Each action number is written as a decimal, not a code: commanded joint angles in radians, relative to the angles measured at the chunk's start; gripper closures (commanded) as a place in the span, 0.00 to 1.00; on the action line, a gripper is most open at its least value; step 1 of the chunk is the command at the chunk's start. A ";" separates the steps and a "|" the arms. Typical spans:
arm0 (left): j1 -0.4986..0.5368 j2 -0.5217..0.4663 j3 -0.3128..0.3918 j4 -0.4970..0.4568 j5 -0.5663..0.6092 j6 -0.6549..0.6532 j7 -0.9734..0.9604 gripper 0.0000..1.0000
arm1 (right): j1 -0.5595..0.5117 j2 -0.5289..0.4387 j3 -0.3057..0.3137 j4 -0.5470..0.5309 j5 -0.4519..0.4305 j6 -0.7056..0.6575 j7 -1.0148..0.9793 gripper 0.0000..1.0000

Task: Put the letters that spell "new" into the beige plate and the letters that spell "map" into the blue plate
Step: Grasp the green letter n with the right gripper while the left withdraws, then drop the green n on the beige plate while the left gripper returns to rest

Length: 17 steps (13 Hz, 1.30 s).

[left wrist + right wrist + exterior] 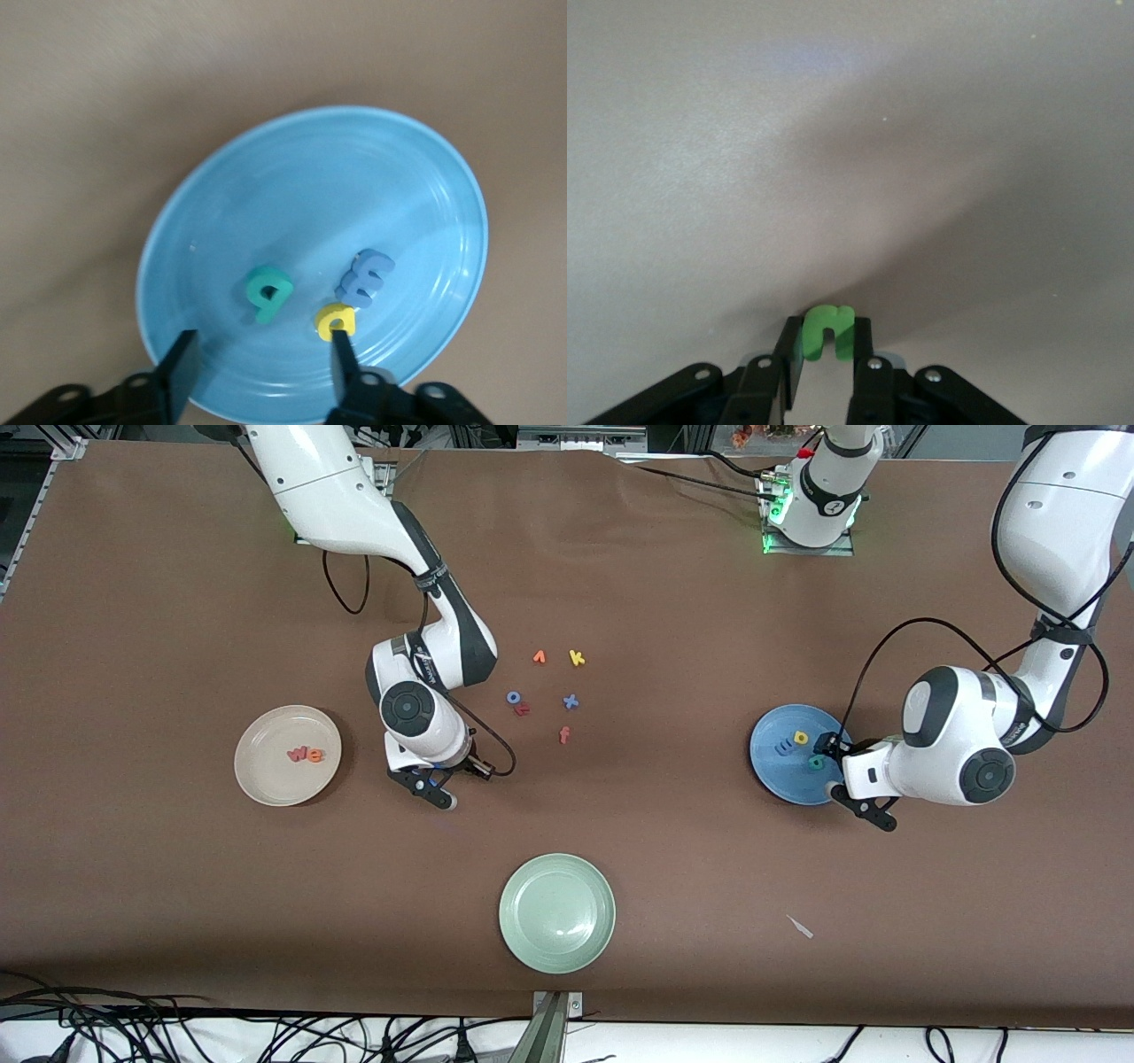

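Right hand (827, 354) pinching green n (826, 332), bare table (833, 133) around

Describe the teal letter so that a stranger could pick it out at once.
Find the blue plate at the left arm's end of the table. Three foam letters lie in it; the teal p is nearest the front camera, apart from the touching blue m and yellow a.

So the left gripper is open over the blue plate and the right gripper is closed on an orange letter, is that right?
Not quite. The left gripper is open over the blue plate, but the letter pinched in the right gripper is green, not orange. The right wrist view shows it between the shut fingers.
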<state>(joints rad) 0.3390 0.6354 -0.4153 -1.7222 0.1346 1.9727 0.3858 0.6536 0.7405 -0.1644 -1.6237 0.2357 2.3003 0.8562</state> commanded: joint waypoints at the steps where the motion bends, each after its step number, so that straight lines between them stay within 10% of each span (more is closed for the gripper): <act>1: -0.027 -0.016 -0.017 0.094 -0.029 -0.082 0.009 0.00 | -0.022 -0.016 -0.032 0.036 0.001 -0.100 -0.185 1.00; 13: -0.209 -0.134 -0.004 0.435 -0.021 -0.463 -0.232 0.00 | -0.075 -0.061 -0.259 0.024 -0.003 -0.476 -0.551 1.00; 17: -0.311 -0.255 0.235 0.454 -0.090 -0.345 -0.229 0.00 | -0.140 -0.044 -0.257 0.030 -0.051 -0.473 -0.647 1.00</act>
<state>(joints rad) 0.0806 0.4442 -0.2799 -1.2389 0.1068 1.5909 0.1496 0.5358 0.6921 -0.4240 -1.5957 0.2170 1.8365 0.2521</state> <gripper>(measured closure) 0.000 0.736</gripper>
